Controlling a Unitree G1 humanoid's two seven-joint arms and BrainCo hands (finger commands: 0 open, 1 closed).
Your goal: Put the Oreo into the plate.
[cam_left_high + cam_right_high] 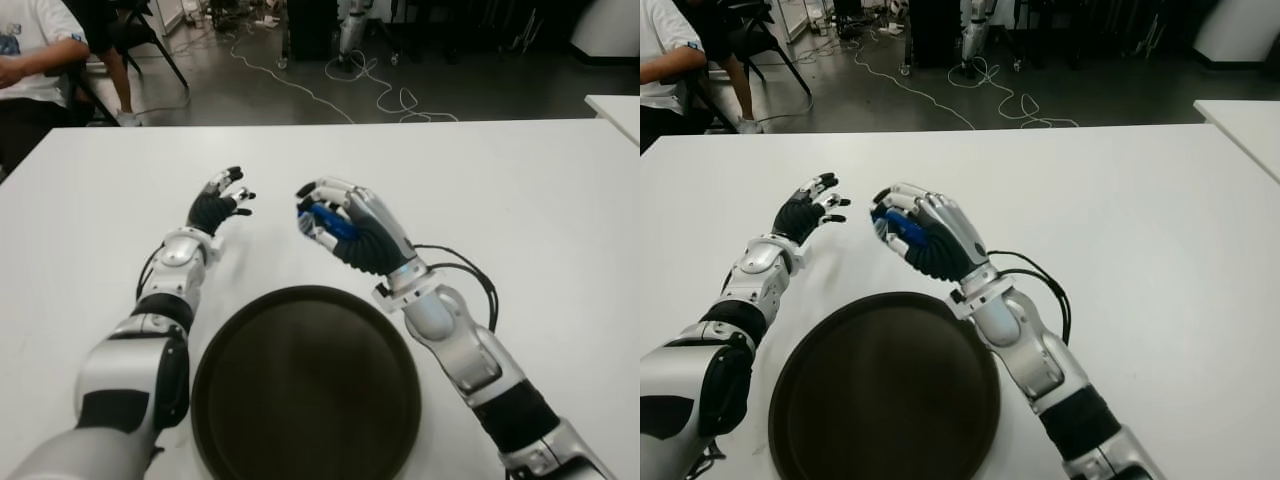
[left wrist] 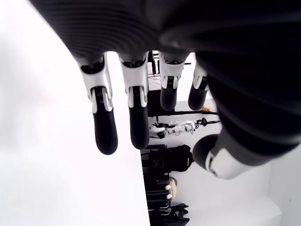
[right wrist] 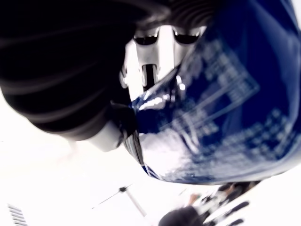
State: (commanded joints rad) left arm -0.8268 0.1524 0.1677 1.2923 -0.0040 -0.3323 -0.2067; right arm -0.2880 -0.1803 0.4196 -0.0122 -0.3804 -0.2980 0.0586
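The right hand (image 1: 335,225) has its fingers curled tight around the Oreo packet (image 1: 328,222), a glossy blue wrapper that fills the right wrist view, so the task's thing is already in the grasp and off the white table (image 1: 540,200). What the next move turns on is where the dark round plate (image 1: 305,385) lies from that fist: at about six o'clock, nearer the robot, with its far rim just short of the wrist. The packet's long axis seems to run roughly ten to four o'clock across the palm. The left hand (image 1: 218,205) shows at nine o'clock of the right, fingers loosely spread and holding nothing.
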